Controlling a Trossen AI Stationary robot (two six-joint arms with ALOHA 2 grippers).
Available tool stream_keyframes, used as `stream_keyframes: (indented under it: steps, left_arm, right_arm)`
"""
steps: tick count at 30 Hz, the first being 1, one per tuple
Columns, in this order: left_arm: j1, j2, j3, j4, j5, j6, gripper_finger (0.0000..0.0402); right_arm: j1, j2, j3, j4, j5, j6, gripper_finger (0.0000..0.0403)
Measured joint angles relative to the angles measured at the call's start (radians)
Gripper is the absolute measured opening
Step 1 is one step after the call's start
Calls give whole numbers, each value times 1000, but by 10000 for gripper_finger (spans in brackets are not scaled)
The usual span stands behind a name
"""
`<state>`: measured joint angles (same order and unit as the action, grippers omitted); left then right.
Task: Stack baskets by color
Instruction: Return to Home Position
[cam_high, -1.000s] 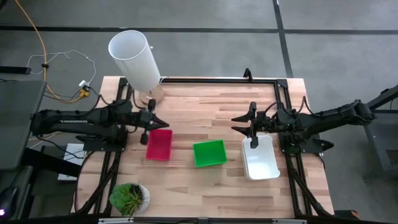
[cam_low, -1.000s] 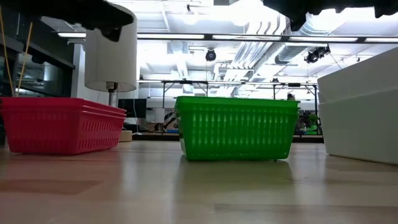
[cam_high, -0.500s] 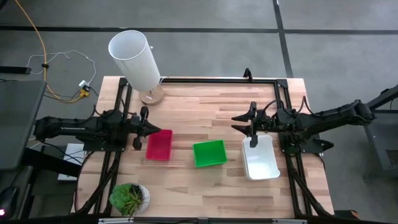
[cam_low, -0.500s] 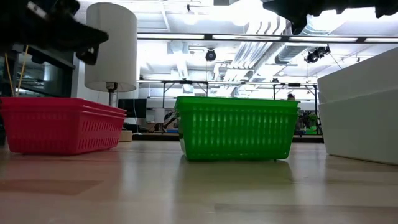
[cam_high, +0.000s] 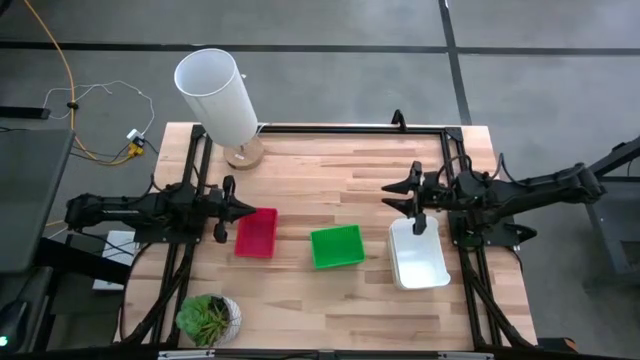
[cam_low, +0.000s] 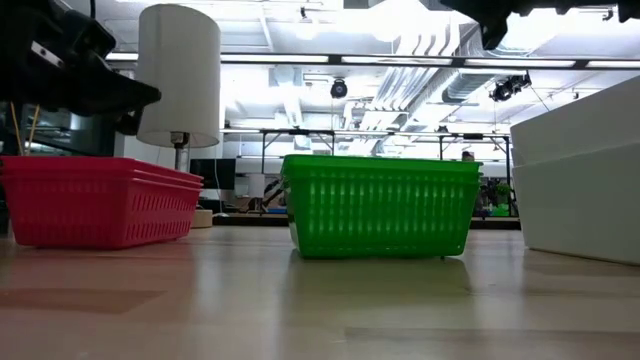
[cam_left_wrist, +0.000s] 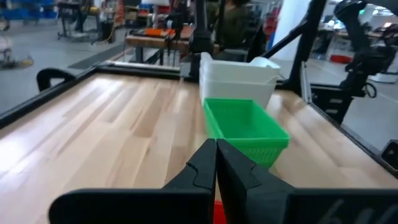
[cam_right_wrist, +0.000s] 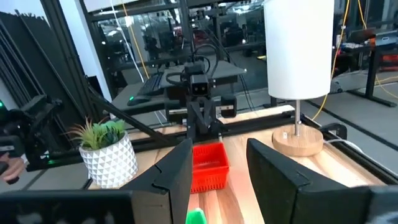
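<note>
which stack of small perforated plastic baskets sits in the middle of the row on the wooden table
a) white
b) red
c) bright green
c: in the high view the bright green basket stack lies between the red basket stack and the white basket stack; the left gripper is by the red stack and the right gripper by the white one.
</note>
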<state>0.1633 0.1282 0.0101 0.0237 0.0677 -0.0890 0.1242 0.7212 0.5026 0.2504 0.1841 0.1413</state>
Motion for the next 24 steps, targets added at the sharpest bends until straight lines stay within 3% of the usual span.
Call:
stream_keyframes:
  steps: [9,15,24]
  left_arm:
    - [-47,-5,2,-2,-20,-5,0]
    - [-49,-5,2,-3,-22,4,0]
    - [-49,-4,2,-4,-28,14,0]
  right_arm:
    - [0,-111,0,-196,-50,-12,124]
    - [0,-247,-21,-281,-51,-11,15]
    - [0,-432,-222,-195,-39,28,4]
